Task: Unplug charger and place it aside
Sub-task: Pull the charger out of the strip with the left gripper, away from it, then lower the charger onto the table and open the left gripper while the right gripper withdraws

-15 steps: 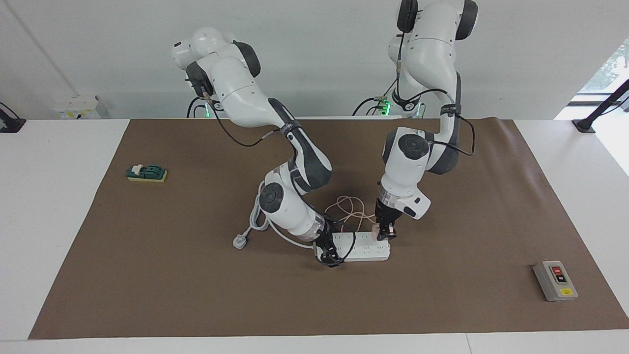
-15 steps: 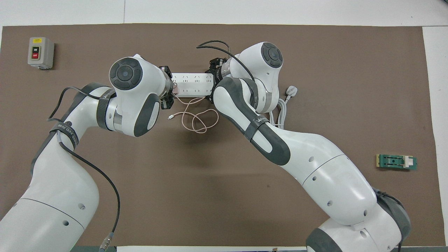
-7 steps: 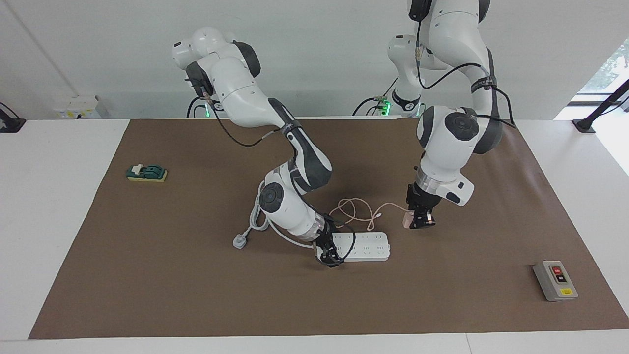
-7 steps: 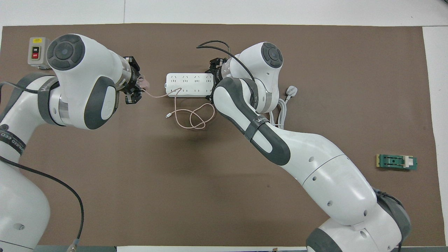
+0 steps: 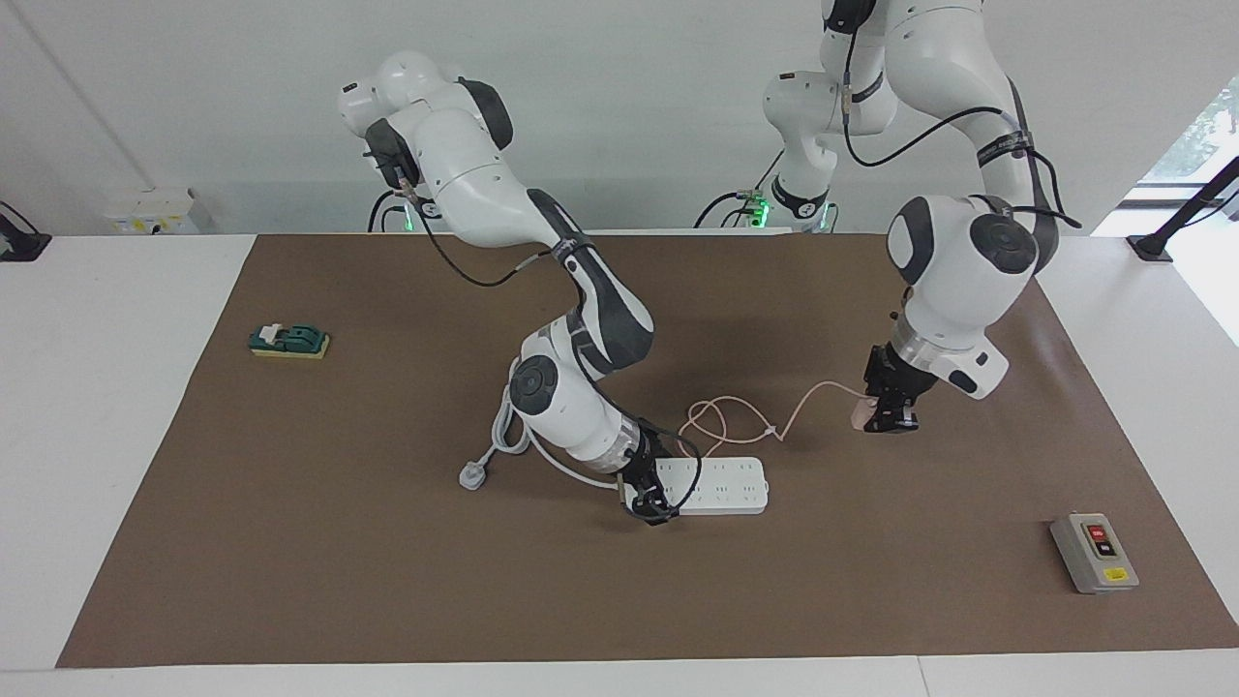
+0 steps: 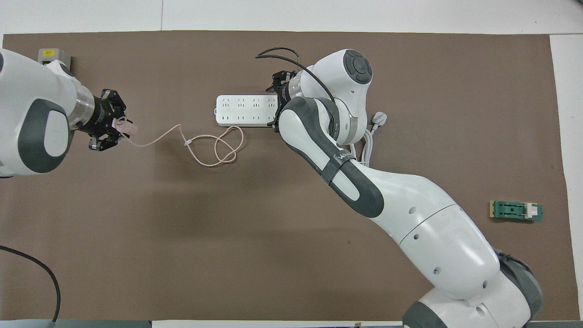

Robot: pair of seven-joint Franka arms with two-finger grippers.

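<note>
Left gripper (image 5: pixel 891 419) over the brown mat toward the left arm's end of the bench, fingers clamped on the charger (image 5: pixel 860 414), cable (image 5: pixel 736 423) trailing toward the power strip (image 5: pixel 718 483). Right gripper (image 5: pixel 647 501) at the power strip's end, fingers open

One camera sits high across the desk (image 5: pixel 145 290), facing the robots at a distance. The other hangs above the robots' end, looking steeply down and forward. Both take in the whole brown mat (image 5: pixel 387 581), half a turn apart.
</note>
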